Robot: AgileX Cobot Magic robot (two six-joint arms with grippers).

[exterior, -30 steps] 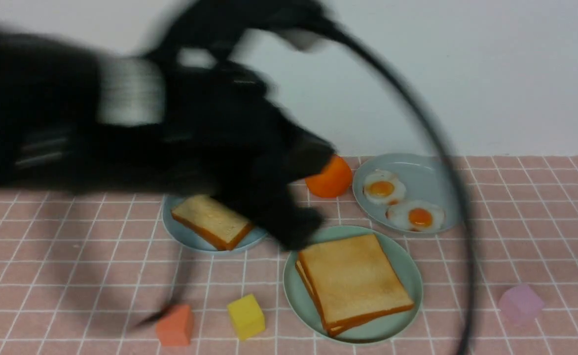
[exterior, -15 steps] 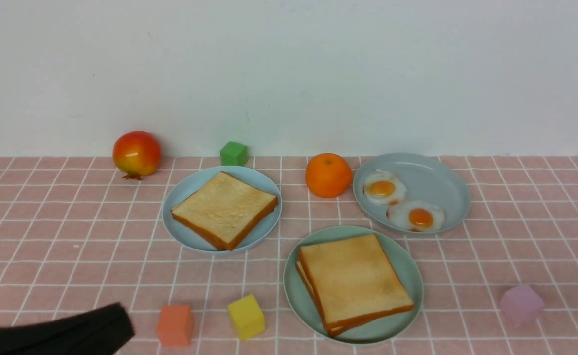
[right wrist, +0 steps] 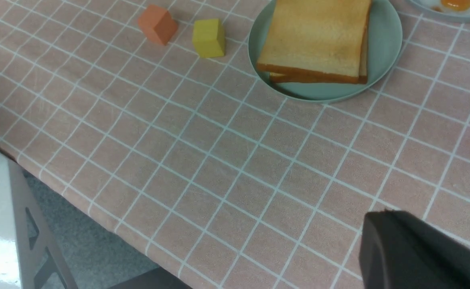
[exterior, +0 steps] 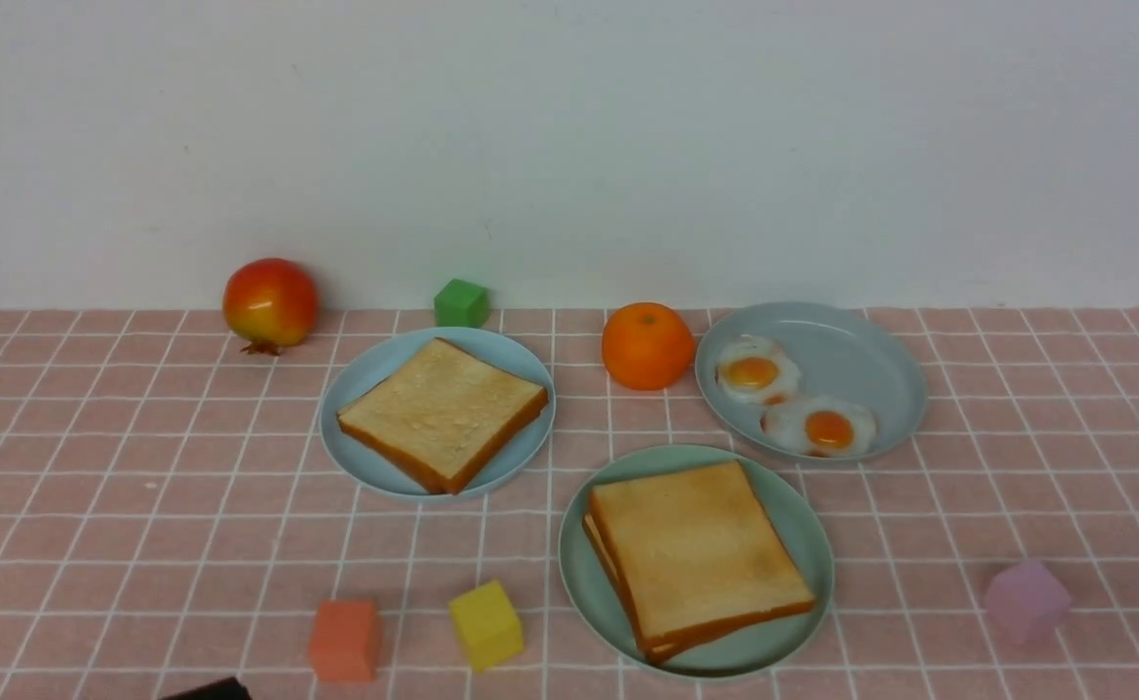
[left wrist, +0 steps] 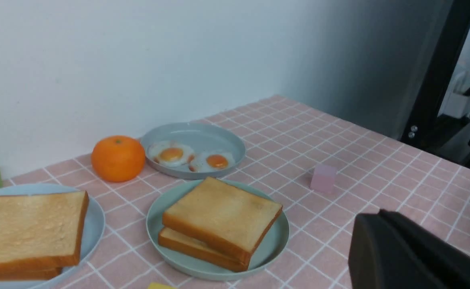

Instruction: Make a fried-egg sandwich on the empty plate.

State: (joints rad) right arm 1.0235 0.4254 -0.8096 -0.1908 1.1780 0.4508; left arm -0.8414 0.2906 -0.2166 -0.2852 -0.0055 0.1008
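Two toast slices are lying stacked as the fried-egg sandwich (exterior: 696, 559) on the mint-green empty plate (exterior: 807, 525), at five o'clock on the surface (exterior: 142, 506); any egg between them is hidden. Both arms are sitting out of reach; each gripper shows one dark edge, so I cannot tell its opening. Farther back, at one o'clock, two fried eggs (exterior: 793, 399) are resting. Assembly looks finished; only checking is remaining.

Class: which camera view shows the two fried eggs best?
The front view: both fried eggs lie whole and clear on the grey-blue plate. The left wrist view shows them smaller and farther off; the right wrist view catches only an edge.
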